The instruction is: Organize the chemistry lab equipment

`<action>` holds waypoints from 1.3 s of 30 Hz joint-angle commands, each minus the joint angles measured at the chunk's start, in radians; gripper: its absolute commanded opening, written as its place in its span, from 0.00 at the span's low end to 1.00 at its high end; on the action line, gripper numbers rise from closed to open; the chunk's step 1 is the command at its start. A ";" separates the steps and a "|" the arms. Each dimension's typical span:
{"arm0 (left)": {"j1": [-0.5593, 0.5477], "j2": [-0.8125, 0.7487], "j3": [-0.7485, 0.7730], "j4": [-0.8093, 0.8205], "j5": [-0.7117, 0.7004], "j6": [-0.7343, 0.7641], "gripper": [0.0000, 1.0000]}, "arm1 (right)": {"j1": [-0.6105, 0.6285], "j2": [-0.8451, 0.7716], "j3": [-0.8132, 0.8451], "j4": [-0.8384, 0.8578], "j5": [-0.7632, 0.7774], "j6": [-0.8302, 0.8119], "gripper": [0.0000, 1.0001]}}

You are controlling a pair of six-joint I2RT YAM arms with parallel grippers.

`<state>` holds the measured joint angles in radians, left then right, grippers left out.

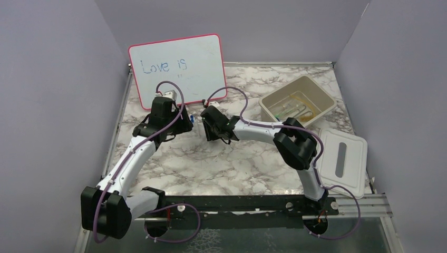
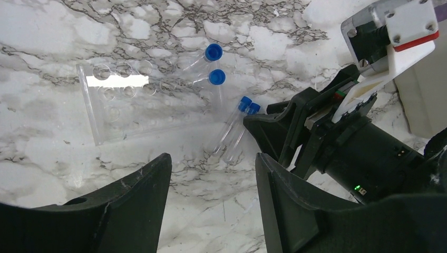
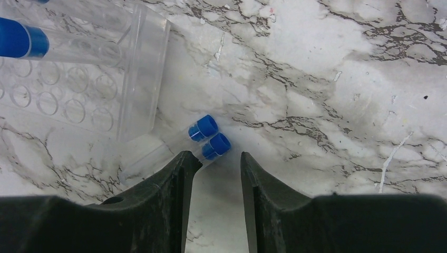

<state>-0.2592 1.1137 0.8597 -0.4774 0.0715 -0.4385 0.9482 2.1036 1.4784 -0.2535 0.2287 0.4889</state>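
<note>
In tub (image 1: 321, 90): tubes (image 1: 289, 109), amber hose (image 1: 308, 108). On rack (image 2: 121, 113): two capped tubes (image 2: 205, 63). Loose pair (image 2: 237, 126) beside it on tabletop (image 2: 295, 31). Left claw (image 2: 213, 179), right claw (image 3: 216, 174) released, empty.

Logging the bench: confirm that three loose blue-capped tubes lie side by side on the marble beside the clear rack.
Not three: two loose blue-capped tubes lie side by side on the marble beside the clear rack, as the right wrist view shows.
</note>
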 commanded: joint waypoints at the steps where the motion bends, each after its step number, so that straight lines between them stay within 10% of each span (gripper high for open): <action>1: -0.003 -0.036 -0.026 0.000 0.023 -0.028 0.62 | 0.002 0.043 -0.009 -0.179 0.027 -0.001 0.43; 39: -0.003 -0.061 -0.090 0.031 0.042 -0.045 0.62 | 0.004 -0.009 -0.001 -0.210 -0.080 0.002 0.48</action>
<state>-0.2592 1.0737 0.7765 -0.4721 0.0902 -0.4755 0.9482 2.1124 1.5150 -0.3611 0.1787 0.4889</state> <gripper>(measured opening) 0.625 0.477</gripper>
